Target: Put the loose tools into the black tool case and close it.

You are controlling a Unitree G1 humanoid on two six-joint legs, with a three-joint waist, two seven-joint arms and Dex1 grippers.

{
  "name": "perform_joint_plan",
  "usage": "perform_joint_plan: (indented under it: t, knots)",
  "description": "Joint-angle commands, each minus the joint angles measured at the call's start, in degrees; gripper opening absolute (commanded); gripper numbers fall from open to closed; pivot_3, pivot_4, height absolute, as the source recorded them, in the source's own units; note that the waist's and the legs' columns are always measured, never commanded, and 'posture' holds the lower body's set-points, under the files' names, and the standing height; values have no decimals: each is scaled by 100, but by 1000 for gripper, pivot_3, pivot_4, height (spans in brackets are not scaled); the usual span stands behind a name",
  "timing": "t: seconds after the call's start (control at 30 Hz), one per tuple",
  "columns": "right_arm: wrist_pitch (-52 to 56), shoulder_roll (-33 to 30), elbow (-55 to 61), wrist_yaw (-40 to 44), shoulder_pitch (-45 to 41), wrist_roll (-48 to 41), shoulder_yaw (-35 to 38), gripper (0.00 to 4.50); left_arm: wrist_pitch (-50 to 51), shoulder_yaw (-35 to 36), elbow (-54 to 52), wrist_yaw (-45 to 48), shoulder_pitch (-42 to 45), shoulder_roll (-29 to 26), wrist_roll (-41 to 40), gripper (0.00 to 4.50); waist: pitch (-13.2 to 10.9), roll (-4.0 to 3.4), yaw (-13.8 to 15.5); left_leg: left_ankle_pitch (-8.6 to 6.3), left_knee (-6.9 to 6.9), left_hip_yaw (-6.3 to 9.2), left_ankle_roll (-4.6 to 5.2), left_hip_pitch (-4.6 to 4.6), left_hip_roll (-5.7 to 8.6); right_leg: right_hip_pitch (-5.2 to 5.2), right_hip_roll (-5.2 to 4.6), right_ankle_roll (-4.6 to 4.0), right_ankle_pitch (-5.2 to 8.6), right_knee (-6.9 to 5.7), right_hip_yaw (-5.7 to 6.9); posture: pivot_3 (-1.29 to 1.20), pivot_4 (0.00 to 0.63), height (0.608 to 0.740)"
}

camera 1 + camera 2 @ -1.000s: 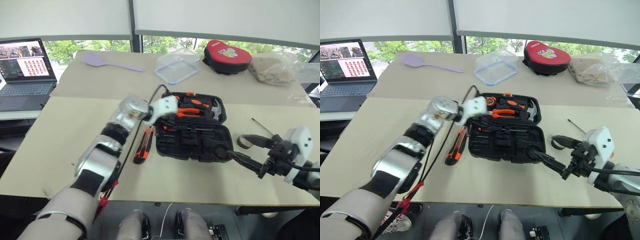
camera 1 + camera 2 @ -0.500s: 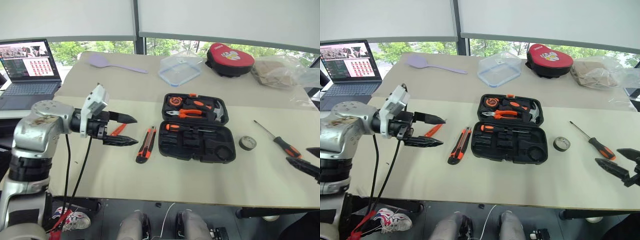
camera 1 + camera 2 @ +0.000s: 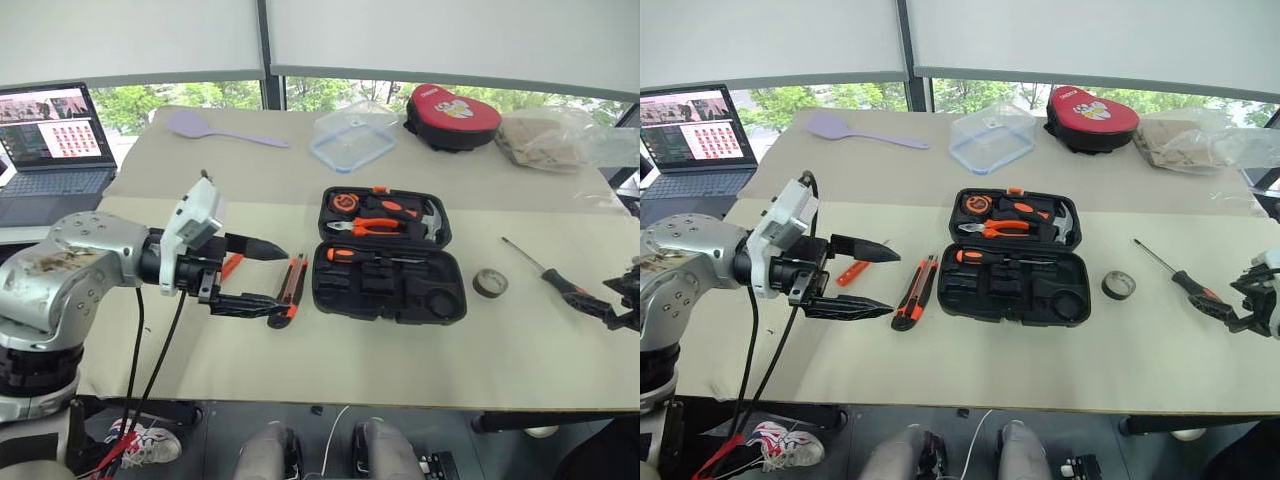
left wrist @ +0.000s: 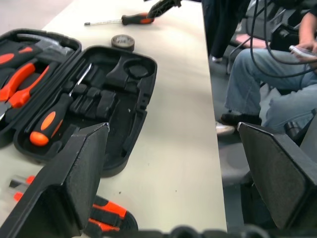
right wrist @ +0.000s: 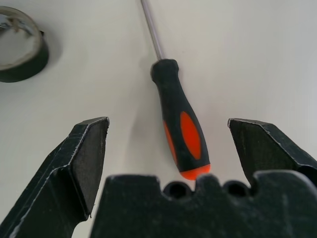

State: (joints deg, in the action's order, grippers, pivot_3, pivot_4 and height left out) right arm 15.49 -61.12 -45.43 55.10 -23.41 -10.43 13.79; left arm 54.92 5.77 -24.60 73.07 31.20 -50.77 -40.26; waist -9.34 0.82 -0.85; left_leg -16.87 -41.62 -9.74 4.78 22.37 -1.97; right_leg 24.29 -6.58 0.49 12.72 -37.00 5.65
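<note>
Nearest, at the tabletop's (image 3: 970, 370) right edge: right claw (image 5: 168, 144) spread wide, holding nothing, its two fingers (image 5: 79, 163) flanking the black-and-orange screwdriver (image 3: 1178, 281) without touching the handle. Handle butt toward the wrist, steel shaft pointing away toward the far side. Small grey tape roll (image 3: 1119, 285) lying flat just left of that screwdriver, between it and the black tool case (image 3: 1012, 286).

On the left: left claw (image 3: 865, 279) also spread wide and empty, hovering above the tabletop, tips pointing rightward toward the case. Orange-black utility knife (image 3: 912, 304) lying just right of the lower fingertip, beside the case's left wall. Slim all-orange screwdriver (image 3: 850, 271) partly hidden behind the claw's fingers.

Case open and lying flat in the middle of the tabletop, both halves up. Near half: one black-and-orange screwdriver seated in its recess (image 4: 52, 121), round recess (image 4: 138, 68) and other slots bare. Far half: orange-handled pliers (image 3: 1002, 226) and hammer (image 3: 1060, 220) in place.

Further back, on the second tabletop: clear lidded container (image 3: 991, 137), lilac spatula (image 3: 845, 127), red-and-black pouch (image 3: 1090, 115), crumpled plastic bag (image 3: 1200, 145). Laptop (image 3: 690, 135) open at far left. Seated person's legs (image 4: 267, 84) beyond the tabletop edge in the left wrist view.
</note>
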Motion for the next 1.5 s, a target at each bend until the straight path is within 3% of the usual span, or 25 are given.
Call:
perform_joint_plan:
  t: [0.03, 0.17, 0.2, 0.5, 0.63, 0.77, 0.87, 0.97, 1.1, 1.27, 1.5]
  knots:
    - [-240, 70, -629, 135, -424, 221, -223, 4500, -112, 118, -239, -103, -48, -193, -155, 4469, 0, 0, -3, 0, 1, -1, -1, 0, 0, 1, 0, 0, 0, 0, 0, 0, 150, 731]
    - [-84, 181, -1067, 402, -704, 208, -317, 4500, -97, 60, -267, -212, 31, -234, -270, 4469, -1, -7, 8, 0, 2, -3, -2, 0, 1, 1, -2, -1, 0, 0, -1, 0, 150, 731]
    - [-63, 200, -1138, 445, -739, 202, -323, 3960, -106, 50, -271, -222, 39, -251, -293, 4500, -1, -8, 7, 0, 2, -2, -2, 0, 1, 0, -2, -1, 0, 0, -1, 0, 150, 731]
    - [-80, 157, -1187, 736, -670, 38, -110, 996, -217, -115, -184, -270, 158, -317, -307, 4500, -1, -9, -3, -1, 4, -3, -4, -2, 0, 1, -1, -2, 0, 0, -2, 0, 150, 731]
    - [87, -79, -447, 1159, -464, -329, 216, 974, -312, -154, -159, -247, 84, -383, -299, 4500, -6, -24, 5, -1, 5, -3, -4, -1, 1, 1, -3, -2, 0, 0, -2, 0, 150, 731]
    - [509, -212, 1689, 1910, 86, -872, 289, 974, -444, -228, -93, -144, 23, -470, -268, 4500, -13, -67, -9, -1, 6, -6, -4, -2, 0, 5, -5, -2, 0, -1, -9, 0, 150, 731]
    - [642, -238, 3107, 2239, 243, -1058, -38, 974, -599, -384, 24, -50, 71, -456, -184, 4500, -13, -68, -29, 7, 32, -6, -18, -14, -1, 6, 1, -2, 0, 1, -13, 0, 150, 731]
    - [545, -68, 3773, 2370, -157, -949, -592, 974, -820, -585, 224, 19, 172, -396, -26, 4500, -13, -68, -2, 13, 45, -6, -29, -20, -2, 8, 3, -6, 3, 1, -11, 0, 150, 731]
    - [-37, 351, 3731, 2375, -996, -359, -1467, 974, -1067, -777, 461, 105, 316, -322, 144, 4500, -14, -66, 7, 13, 42, -8, -28, -14, 1, 14, 2, -9, 3, 1, -8, 0, 150, 731]
    - [-1335, 626, 2674, 2320, -1641, 654, -2279, 974, -1242, -903, 569, 144, 460, -260, 258, 4500, -16, -64, 76, 14, 42, -8, -26, 11, 10, 31, 2, -12, 6, 7, 2, 0, 150, 731]
    - [-2120, 810, 1712, 2398, -1960, 1030, -2498, 974, -1326, -874, 543, 79, 412, -258, 295, 4500, -16, -64, 38, 15, 32, -12, -24, 61, 9, 82, 7, -11, 6, -4, 5, 0, 150, 731]
